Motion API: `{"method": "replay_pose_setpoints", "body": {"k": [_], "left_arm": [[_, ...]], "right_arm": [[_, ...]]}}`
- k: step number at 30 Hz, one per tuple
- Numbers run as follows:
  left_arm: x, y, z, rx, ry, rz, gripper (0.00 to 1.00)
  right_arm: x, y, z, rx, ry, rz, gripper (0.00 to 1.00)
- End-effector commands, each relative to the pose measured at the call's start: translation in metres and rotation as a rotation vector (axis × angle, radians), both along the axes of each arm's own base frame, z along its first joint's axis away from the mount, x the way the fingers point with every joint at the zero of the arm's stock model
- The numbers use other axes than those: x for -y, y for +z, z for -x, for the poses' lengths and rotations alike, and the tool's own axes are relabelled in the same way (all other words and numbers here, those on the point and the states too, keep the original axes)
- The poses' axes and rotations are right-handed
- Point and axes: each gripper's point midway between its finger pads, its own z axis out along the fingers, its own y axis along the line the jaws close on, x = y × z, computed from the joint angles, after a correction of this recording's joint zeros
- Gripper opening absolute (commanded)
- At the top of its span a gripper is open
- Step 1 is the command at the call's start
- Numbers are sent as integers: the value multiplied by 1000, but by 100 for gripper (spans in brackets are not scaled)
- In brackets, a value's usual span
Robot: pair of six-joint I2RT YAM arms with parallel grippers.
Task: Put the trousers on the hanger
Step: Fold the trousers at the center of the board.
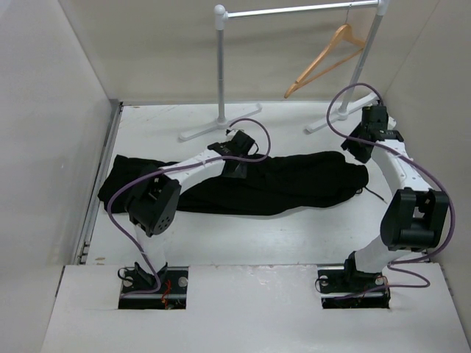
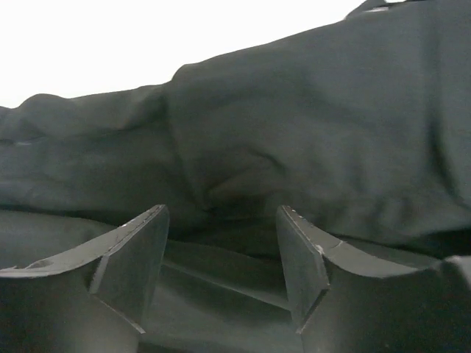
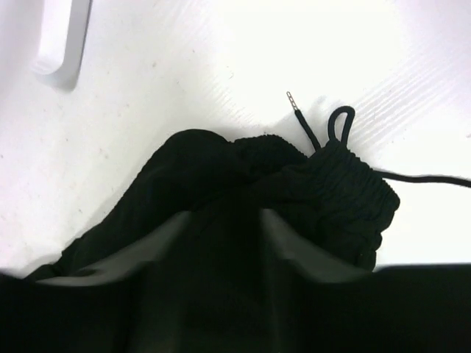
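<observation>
The black trousers (image 1: 280, 184) lie stretched across the table, legs to the left and the ribbed waistband (image 3: 346, 184) at the right end. My left gripper (image 1: 237, 169) is low over the middle of the garment. In the left wrist view the left gripper (image 2: 221, 220) stands open, with wrinkled cloth (image 2: 309, 132) lying loose beneath and between the fingers. My right gripper (image 1: 356, 153) is at the waistband end. Its jaws (image 3: 223, 220) stand apart over the dark cloth, pinching nothing that I can see. The tan wooden hanger (image 1: 327, 59) hangs tilted from the rail at the back right.
The silver rail (image 1: 294, 10) on two white posts stands at the back, its feet (image 1: 202, 131) on the table just behind the trousers. A drawstring (image 3: 302, 110) trails from the waistband onto the white table. Walls close in on the left and right.
</observation>
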Motion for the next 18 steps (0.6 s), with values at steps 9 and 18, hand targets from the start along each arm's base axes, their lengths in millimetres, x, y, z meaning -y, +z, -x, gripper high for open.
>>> {"method": "replay_pose_setpoints", "body": {"k": [9,18], "left_arm": [[80,23,23,-63,-71,314,62],[71,13,27,-71,-44,261,16]], "right_arm": [[-17,-45,1,-106,86,-18,57],[-21,-37,-6,-82,76,-41,4]]}}
